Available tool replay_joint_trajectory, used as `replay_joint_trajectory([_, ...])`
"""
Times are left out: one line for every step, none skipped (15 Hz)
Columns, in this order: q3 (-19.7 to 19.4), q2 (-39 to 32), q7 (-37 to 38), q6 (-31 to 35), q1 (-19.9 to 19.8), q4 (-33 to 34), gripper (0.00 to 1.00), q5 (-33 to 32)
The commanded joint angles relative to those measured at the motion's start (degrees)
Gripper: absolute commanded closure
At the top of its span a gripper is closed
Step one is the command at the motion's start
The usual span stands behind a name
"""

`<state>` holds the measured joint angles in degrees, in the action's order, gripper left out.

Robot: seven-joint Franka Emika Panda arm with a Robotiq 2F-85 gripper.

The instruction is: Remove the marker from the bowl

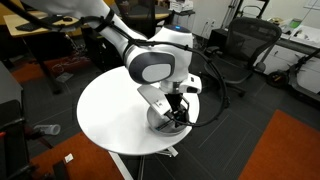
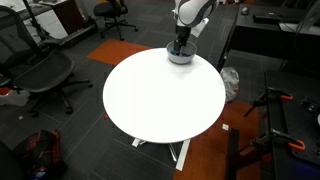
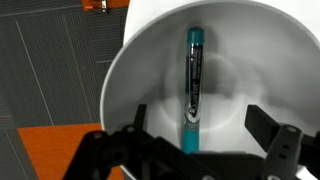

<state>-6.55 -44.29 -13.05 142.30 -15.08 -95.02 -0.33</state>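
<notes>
Bowl (image 3: 140,80) partly beyond wrist view's edges

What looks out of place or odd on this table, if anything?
A teal marker lies flat inside the bowl, along its bottom, where a pen does not belong. In an exterior view the bowl also sits close to the edge of the table. Nothing looks spilled or damaged.

Teal marker (image 3: 194,85) lying in bowl (image 3: 138,72), gripper (image 3: 198,128) spread wide

marker (image 3: 194,88): I see it in the bowl (image 3: 145,75), mid-frame, wrist view
bowl: on the table (image 2: 160,100), upper edge
</notes>
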Motion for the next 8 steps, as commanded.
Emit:
replay_joint_trajectory([0.86,-1.34,1.48,-2.58,-0.61,2.6,0.07,0.78])
replay_joint_trajectory([0.87,-1.54,1.5,-2.66,-0.57,2.79,0.28,0.75])
replay_joint_trajectory([0.9,-1.71,1.52,-2.79,-0.55,3.01,0.31,0.75])
replay_joint_trajectory([0.93,-1.88,1.56,-2.86,-0.54,3.24,0.32,0.76])
replay_joint_trajectory([0.96,-2.01,1.56,-2.98,-0.55,3.42,0.38,0.78])
replay_joint_trajectory([1.01,-2.15,1.57,-3.03,-0.55,3.62,0.48,0.81])
replay_joint_trajectory([1.05,-2.26,1.57,-3.05,-0.57,3.75,0.55,0.83])
replay_joint_trajectory([1.06,-2.33,1.58,-3.06,-0.57,3.85,0.64,0.83])
